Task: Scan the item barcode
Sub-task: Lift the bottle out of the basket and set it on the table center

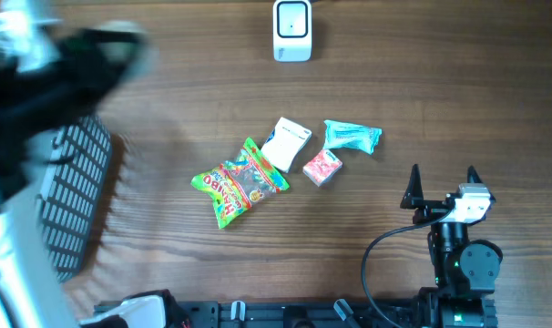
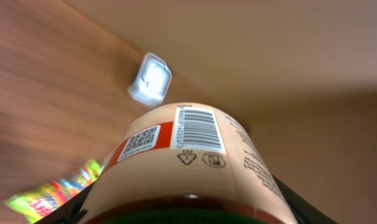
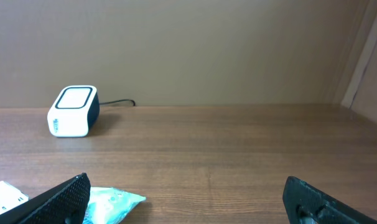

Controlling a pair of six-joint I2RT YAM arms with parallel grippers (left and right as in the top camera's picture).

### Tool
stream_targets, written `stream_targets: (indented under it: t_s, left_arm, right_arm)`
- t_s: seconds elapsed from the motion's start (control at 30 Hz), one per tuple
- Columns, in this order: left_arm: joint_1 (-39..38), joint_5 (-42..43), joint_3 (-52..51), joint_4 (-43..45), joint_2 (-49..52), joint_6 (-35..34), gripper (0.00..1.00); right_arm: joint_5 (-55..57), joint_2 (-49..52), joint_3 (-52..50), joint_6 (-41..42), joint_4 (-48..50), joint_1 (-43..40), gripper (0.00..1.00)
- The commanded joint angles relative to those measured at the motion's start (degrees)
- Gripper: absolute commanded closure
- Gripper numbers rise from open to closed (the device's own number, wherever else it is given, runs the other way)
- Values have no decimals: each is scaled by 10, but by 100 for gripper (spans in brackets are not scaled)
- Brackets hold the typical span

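Note:
A beige cylindrical item with an orange band fills the left wrist view, held between the dark fingers of my left gripper. Its barcode and a QR code face the camera. The white scanner lies beyond it on the table, also seen at the back centre from above as the scanner. From overhead the left arm is a blur at the top left and the held item is not distinguishable. My right gripper rests open at the front right, holding nothing.
A gummy bag, a white box, a pink packet and a teal packet lie mid-table. A dark slatted basket stands at the left. The scanner's cable runs behind it.

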Motion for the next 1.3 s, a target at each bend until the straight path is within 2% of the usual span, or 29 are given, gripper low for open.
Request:
stream_targets:
  t_s: [0.0, 0.1, 0.2, 0.33, 0.47, 0.6, 0.73, 0.87, 0.97, 1.0, 1.03, 1.07, 1.17, 1.27]
  left_arm:
    - [-200, -88, 3, -6, 62, -3, 41]
    - [-355, -172, 3, -16, 161, -3, 40]
    - [-437, -211, 3, -24, 264, -4, 40]
    - [-483, -294, 3, -98, 356, -4, 43]
    - [-511, -351, -17, -117, 375, -4, 42]
    - [-516, -355, -102, -57, 375, -28, 42]
    - [-518, -313, -241, 40, 375, -53, 43]
    - [-518, -264, -331, 173, 375, -58, 41]
    - [-518, -257, -377, 232, 375, -98, 41]
    - [-518, -253, -379, 236, 375, -99, 40]
    - [-518, -254, -379, 236, 374, -105, 28]
    - [-518, -254, -379, 236, 372, -109, 0]
    - [-517, -264, -379, 236, 348, -108, 0]
    - [-513, -314, -379, 232, 278, -108, 0]
  right_arm:
    - [-1, -4, -1, -8, 3, 3, 0]
    - [-1, -4, -1, -7, 3, 3, 0]
    - [-1, -4, -1, -8, 3, 3, 0]
    - [-1, -4, -1, -8, 3, 3, 0]
    - [-1, -4, -1, -8, 3, 3, 0]
    - [-1, -4, -1, -8, 3, 3, 0]
    - [-1, -4, -1, -8, 3, 3, 0]
    - [-1, -4, -1, -8, 3, 3, 0]
    - [-1, -4, -1, -8, 3, 3, 0]
    - [-1, -4, -1, -8, 3, 3, 0]
    - [-1, -4, -1, -7, 3, 3, 0]
    - [-1, -4, -1, -8, 3, 3, 0]
    - [-1, -4, -1, -7, 3, 3, 0]
    - [-1, -4, -1, -8, 3, 3, 0]
